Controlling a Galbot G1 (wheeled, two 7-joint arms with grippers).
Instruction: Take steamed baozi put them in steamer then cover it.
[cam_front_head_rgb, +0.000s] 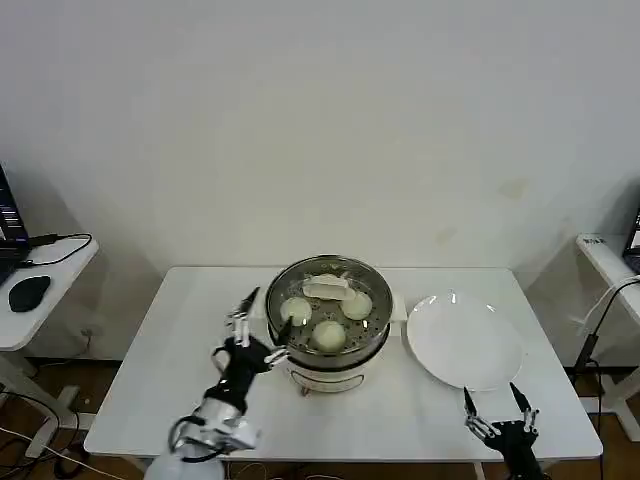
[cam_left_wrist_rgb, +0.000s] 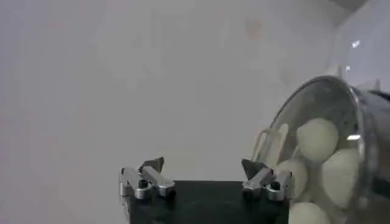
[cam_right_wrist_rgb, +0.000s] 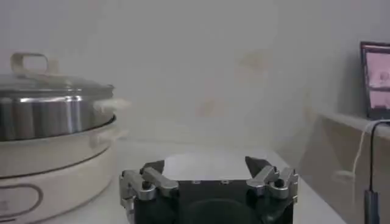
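Glass cover (cam_front_head_rgb: 327, 300) sits on steamer (cam_front_head_rgb: 330, 358); left claw (cam_front_head_rgb: 262, 323) wide open beside it.

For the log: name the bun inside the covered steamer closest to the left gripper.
The left-most baozi, beside the open left gripper; the others lie further right.

Steamer (cam_front_head_rgb: 328, 352): shiny steel, perforated tray, white base. Baozi (cam_front_head_rgb: 329, 335): cream-white, smooth. Cover (cam_front_head_rgb: 327, 285): clear glass, metal rim, pale cream handle. Plate (cam_front_head_rgb: 464, 342): plain white. Surface (cam_front_head_rgb: 180, 380): white. Left gripper (cam_front_head_rgb: 266, 322): black and silver.
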